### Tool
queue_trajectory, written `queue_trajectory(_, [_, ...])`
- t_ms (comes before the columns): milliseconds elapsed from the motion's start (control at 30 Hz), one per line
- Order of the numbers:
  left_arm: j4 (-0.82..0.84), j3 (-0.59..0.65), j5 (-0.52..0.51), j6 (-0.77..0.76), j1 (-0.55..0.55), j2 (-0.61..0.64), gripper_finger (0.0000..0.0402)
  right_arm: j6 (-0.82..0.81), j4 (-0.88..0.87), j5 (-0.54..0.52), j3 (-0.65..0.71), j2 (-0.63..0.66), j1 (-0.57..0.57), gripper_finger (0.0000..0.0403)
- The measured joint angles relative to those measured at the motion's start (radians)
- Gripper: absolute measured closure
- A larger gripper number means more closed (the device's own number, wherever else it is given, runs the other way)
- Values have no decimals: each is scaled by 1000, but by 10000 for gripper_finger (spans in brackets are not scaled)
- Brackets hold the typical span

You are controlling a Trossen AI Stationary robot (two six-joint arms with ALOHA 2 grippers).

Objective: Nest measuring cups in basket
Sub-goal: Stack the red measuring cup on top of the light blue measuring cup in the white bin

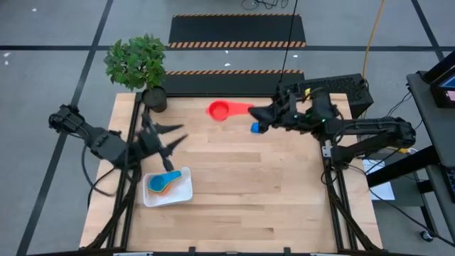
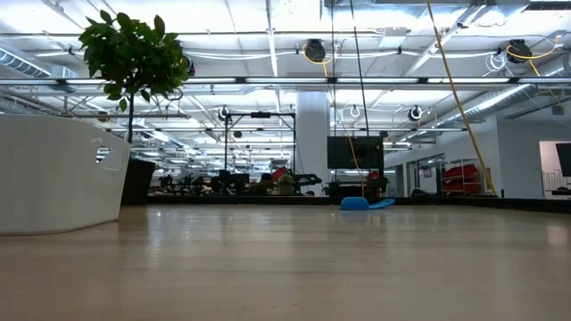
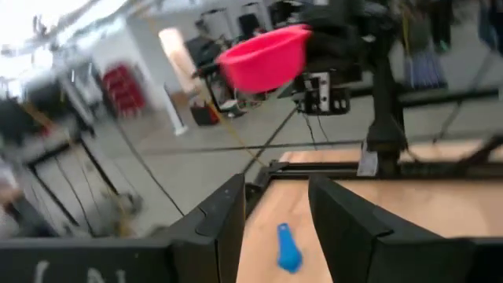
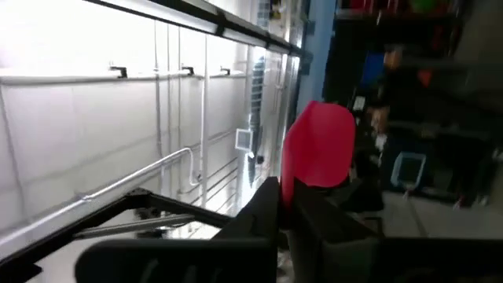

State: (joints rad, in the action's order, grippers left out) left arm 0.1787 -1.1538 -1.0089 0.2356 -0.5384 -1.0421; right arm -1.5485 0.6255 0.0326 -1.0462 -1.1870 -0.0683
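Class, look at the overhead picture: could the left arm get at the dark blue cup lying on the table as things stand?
Probably not easily. The left claw hangs open just beyond the basket, while the dark blue cup lies across the table, right under the right claw, which holds the red cup there.

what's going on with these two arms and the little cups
The robot is gathering measuring cups into the white basket. The right claw is shut on the red cup's handle and holds it above the far side of the table. The left claw hangs open just beyond the basket, where a light blue cup and an orange cup already sit. A dark blue cup lies on the table under the right arm.
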Motion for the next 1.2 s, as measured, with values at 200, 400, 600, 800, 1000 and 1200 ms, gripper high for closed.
queue_trajectory(200, [288, 1, 77, -574, 107, 153, 255, 134, -93, 65, 0, 55, -97, 402])
queue_trajectory(400, [544, 0, 468, -961, 317, 303, 254, 207, -107, 188, -1, 46, -174, 402])
queue_trajectory(600, [654, 0, 544, -1257, 440, 407, 254, 238, -212, 366, -1, 7, -268, 403])
queue_trajectory(800, [711, 0, 461, -1391, 499, 449, 254, 270, -211, 456, -1, -60, -317, 403])
queue_trajectory(1000, [690, 0, 469, -1496, 501, 409, 254, 270, -194, 578, -1, -103, -321, 403])
queue_trajectory(1200, [669, 0, 594, -1554, 501, 327, 254, 299, -180, 708, -1, -107, -353, 403])
